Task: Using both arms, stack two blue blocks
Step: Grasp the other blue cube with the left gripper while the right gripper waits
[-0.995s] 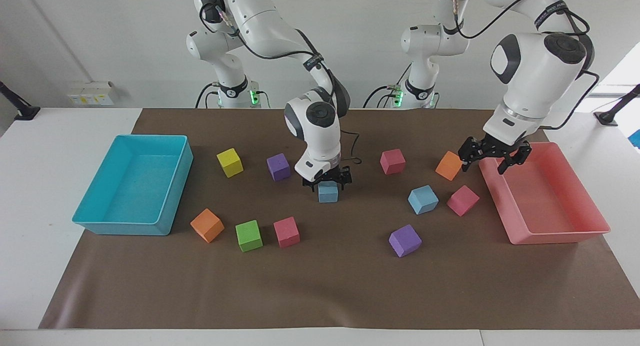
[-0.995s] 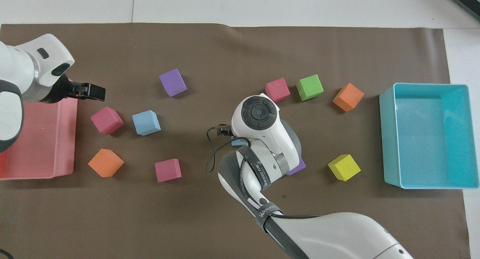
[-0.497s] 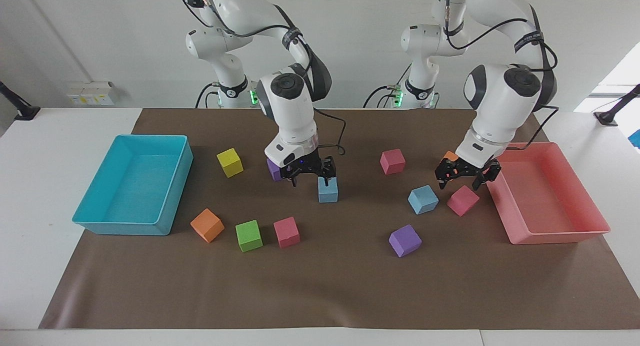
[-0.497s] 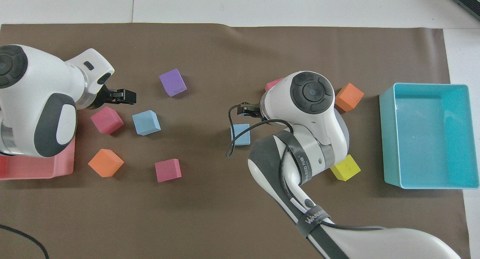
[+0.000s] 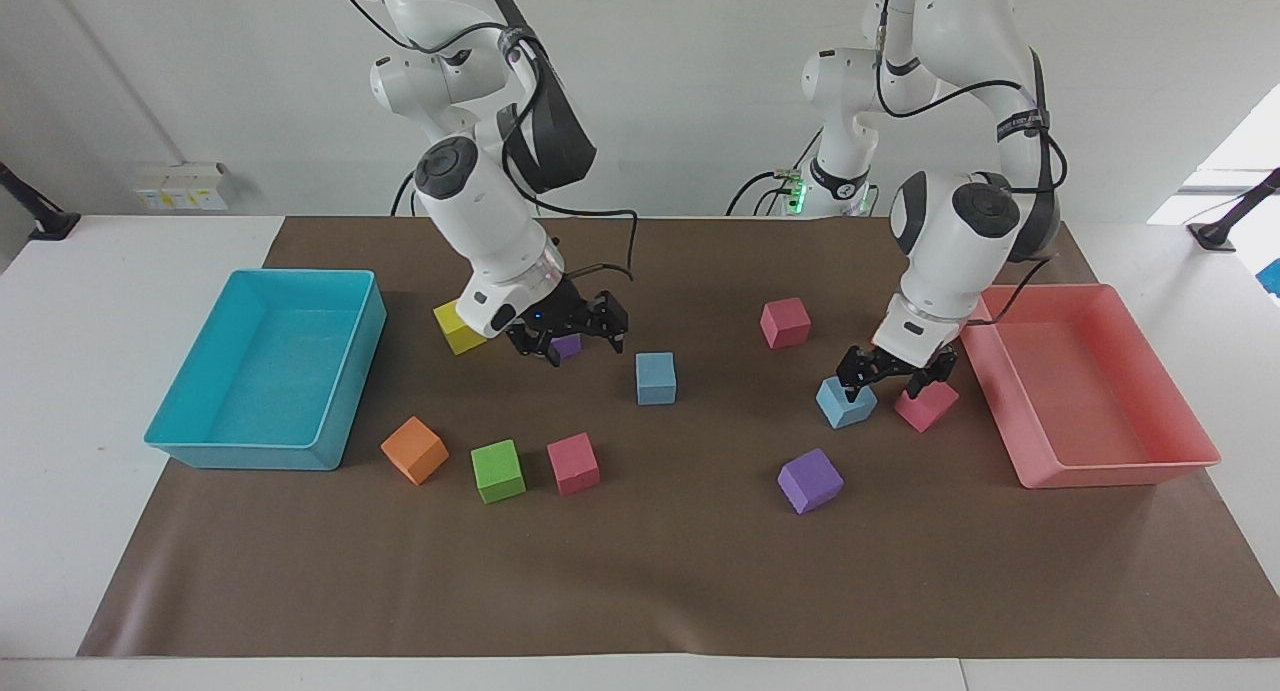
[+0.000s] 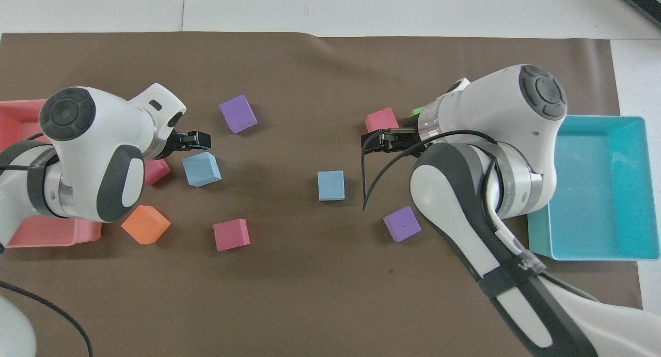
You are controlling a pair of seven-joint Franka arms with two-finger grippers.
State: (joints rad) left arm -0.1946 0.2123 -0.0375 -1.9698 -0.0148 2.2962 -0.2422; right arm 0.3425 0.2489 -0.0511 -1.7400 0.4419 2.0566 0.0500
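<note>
Approach step — the left gripper [image 5: 893, 379], open and empty, was lowered over one blue block [image 5: 845, 402]; closure was next required. The right gripper [image 5: 567, 333] — open — was held clear of the other block [image 5: 656, 378].

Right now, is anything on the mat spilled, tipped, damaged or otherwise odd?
Nothing stands out. Both trays, turquoise tray and pink tray, sit upright and look empty. The cubes lie singly at mixed angles, none stacked. One blue block sits mid-mat, the other blue block under the left gripper.
</note>
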